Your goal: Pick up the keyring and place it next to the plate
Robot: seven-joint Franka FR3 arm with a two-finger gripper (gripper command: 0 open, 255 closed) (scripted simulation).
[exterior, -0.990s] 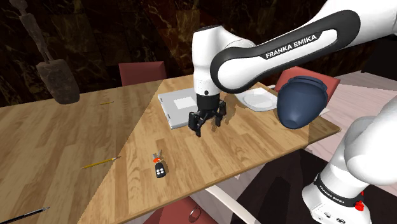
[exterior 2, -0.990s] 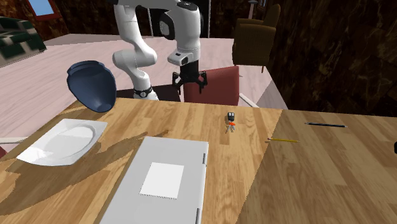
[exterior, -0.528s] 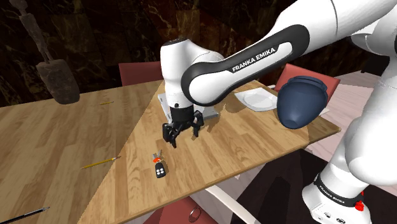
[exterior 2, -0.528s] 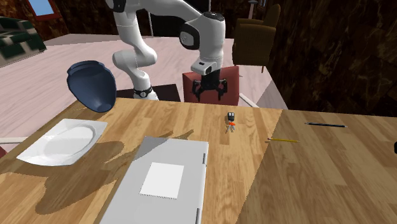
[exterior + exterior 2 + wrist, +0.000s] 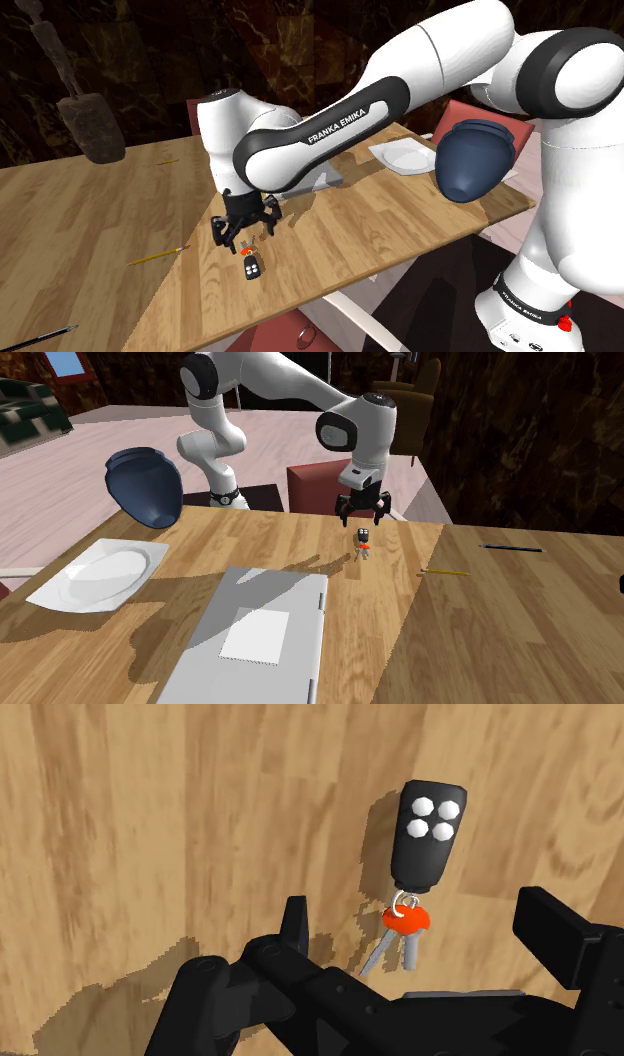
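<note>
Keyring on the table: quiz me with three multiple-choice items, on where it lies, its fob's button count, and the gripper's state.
1. Where does the keyring with black fob and red-headed keys lie?
A. on the white plate
B. on the bare wooden tabletop
C. on the grey laptop
2. How many white buttons does the fob have?
A. two
B. six
C. four
3. The all-black gripper is:
A. open and empty
B. shut on the keyring
C. shut on a pencil
Answers: 1 B, wood surrounds it in the wrist view; 2 C, four white dots show on the fob; 3 A, its fingers stand apart, clasping nothing.
</note>
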